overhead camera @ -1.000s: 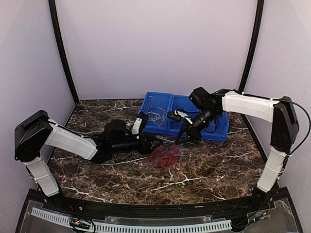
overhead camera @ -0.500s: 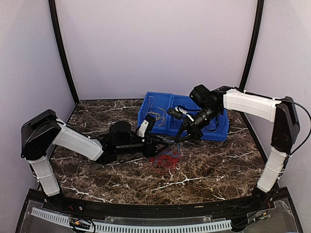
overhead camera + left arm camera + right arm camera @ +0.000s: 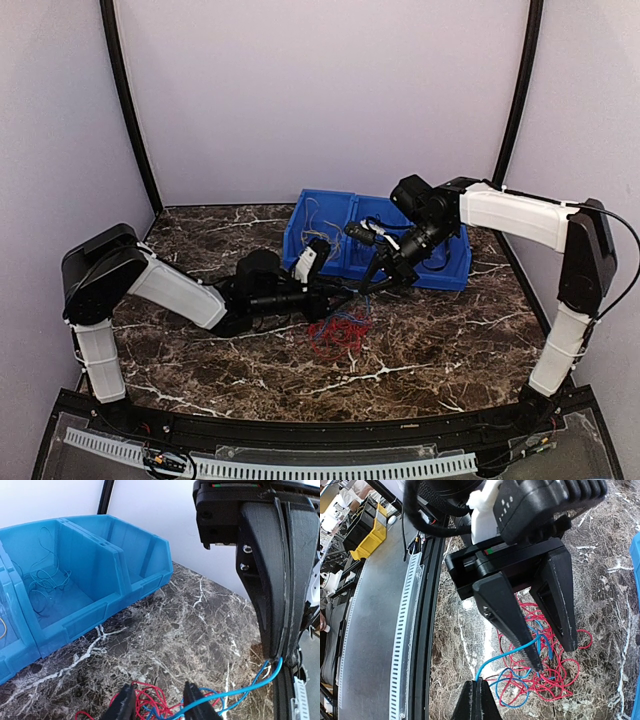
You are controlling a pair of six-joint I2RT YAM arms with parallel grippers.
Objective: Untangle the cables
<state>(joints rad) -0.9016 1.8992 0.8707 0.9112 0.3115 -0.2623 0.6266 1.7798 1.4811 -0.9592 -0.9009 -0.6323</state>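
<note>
Table (image 3: 450, 340): one, dark marble
Blue bin (image 3: 375, 240): one, partly behind the right arm (image 3: 505, 215)
Left gripper (image 3: 157, 706): fingers apart, at the tangle
Right gripper (image 3: 480, 692): pinched shut on one blue cable (image 3: 505, 660)
Cables (image 3: 338, 330): one red-and-blue tangle on the table before the bin, strands uncountable

Pale lilac walls (image 3: 320, 90), black corner posts (image 3: 128, 110), dark white-veined marble tabletop (image 3: 450, 350)
</note>
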